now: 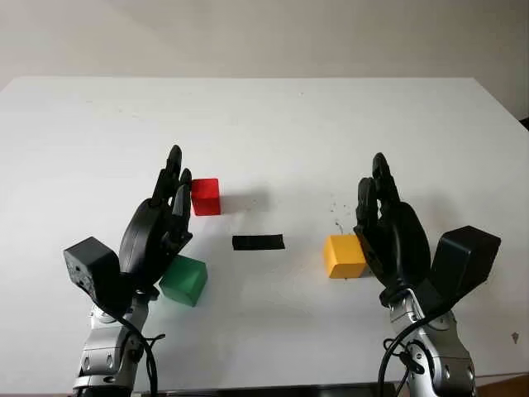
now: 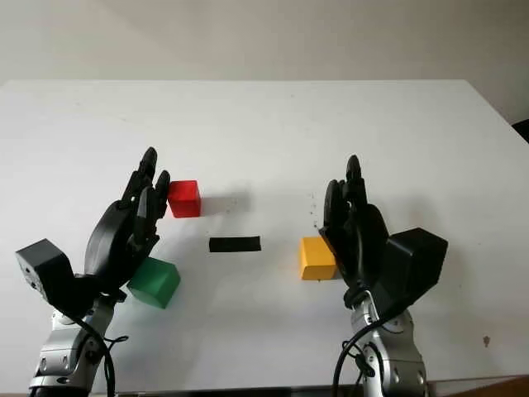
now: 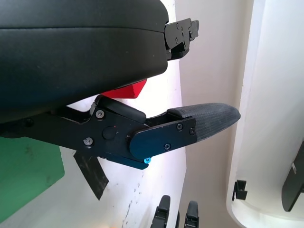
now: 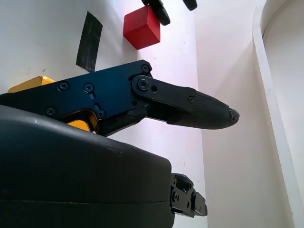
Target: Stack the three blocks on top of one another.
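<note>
A: Nearest first: what sits low in the frame?

B: Both arms rise from the bottom edge. The left hand (image 1: 161,227) is at lower left, open and holding nothing. The right hand (image 1: 388,231) is at lower right, also open and empty.

A: And the blocks?

B: All three lie apart on the white bench (image 1: 264,116); nothing is stacked yet. The green block (image 1: 183,280) is lowest, at lower left, just beside the left hand on its inner side and partly tucked under it. The yellow block (image 1: 344,255) is right of centre, just beside the right hand's inner edge.

A: Between them?

B: A strip of black tape (image 1: 258,242) at centre frame, its long axis running left to right.

A: Farther up?

B: The red block (image 1: 206,197), left of centre, just right of the left hand's fingertips (image 1: 174,157).

A: So which hand takes what?

B: My judgement: the left hand is nearer green and red, the right is nearer yellow. Each block lies inward of its hand, toward the tape, so the reach is a short move down and sideways, not a long stretch
</note>
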You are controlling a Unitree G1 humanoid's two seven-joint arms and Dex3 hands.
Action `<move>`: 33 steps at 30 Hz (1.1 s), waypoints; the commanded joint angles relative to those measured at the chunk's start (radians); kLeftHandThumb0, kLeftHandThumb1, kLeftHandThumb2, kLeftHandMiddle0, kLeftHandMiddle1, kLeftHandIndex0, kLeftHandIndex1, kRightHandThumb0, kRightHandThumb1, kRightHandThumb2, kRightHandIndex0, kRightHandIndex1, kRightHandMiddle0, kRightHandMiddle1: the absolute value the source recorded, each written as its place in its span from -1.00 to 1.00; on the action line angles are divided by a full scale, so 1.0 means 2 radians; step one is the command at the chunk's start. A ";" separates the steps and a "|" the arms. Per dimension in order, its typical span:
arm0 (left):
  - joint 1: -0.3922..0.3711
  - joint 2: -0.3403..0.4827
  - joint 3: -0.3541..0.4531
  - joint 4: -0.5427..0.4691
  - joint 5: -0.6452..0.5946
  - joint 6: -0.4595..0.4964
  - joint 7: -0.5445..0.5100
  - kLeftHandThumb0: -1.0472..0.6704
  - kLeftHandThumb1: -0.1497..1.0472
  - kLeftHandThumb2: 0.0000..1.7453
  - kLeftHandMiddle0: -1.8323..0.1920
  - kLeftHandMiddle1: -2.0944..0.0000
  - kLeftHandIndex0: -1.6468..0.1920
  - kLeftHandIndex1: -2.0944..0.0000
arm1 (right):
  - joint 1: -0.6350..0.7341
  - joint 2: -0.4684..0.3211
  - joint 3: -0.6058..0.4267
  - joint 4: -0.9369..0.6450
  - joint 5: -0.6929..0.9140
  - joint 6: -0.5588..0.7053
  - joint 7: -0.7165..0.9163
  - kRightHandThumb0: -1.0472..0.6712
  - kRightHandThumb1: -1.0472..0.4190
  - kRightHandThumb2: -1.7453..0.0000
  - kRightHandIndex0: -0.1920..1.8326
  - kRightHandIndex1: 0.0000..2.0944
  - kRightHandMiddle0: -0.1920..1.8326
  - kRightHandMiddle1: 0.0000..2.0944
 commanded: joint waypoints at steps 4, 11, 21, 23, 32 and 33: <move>-0.007 0.011 0.010 0.007 0.002 -0.015 -0.002 -0.62 1.00 -0.22 1.00 1.00 1.00 1.00 | -0.020 -0.022 -0.007 -0.009 -0.008 0.008 0.005 -0.60 -1.00 0.24 -1.00 -1.00 -1.00 -1.00; -0.020 0.022 0.013 0.016 0.011 -0.026 0.002 -0.60 1.00 -0.20 1.00 1.00 1.00 1.00 | -0.034 -0.039 -0.018 -0.029 -0.007 0.036 0.004 -0.60 -1.00 0.28 -1.00 -1.00 -1.00 -1.00; -0.125 0.144 0.000 0.032 0.251 -0.035 0.131 -0.66 1.00 -0.72 0.82 0.93 0.70 0.90 | -0.034 -0.033 -0.017 -0.016 -0.007 0.025 0.007 -0.61 -1.00 0.28 -1.00 -1.00 -1.00 -1.00; -0.155 0.182 -0.013 0.043 0.283 -0.039 0.118 -0.63 1.00 -0.82 0.79 0.94 0.63 0.90 | -0.035 -0.033 -0.016 -0.016 -0.008 0.027 0.006 -0.62 -1.00 0.28 -1.00 -1.00 -1.00 -1.00; -0.247 0.257 -0.079 0.110 0.352 -0.050 0.057 -0.65 0.86 -0.95 0.77 0.95 0.43 0.88 | -0.028 -0.030 -0.015 -0.011 -0.005 0.014 0.009 -0.60 -1.00 0.26 -1.00 -1.00 -1.00 -1.00; -0.256 0.263 -0.088 0.119 0.361 -0.055 0.052 -0.66 0.85 -0.95 0.77 0.94 0.41 0.88 | -0.028 -0.029 -0.015 -0.012 -0.005 0.015 0.009 -0.60 -1.00 0.25 -1.00 -1.00 -1.00 -1.00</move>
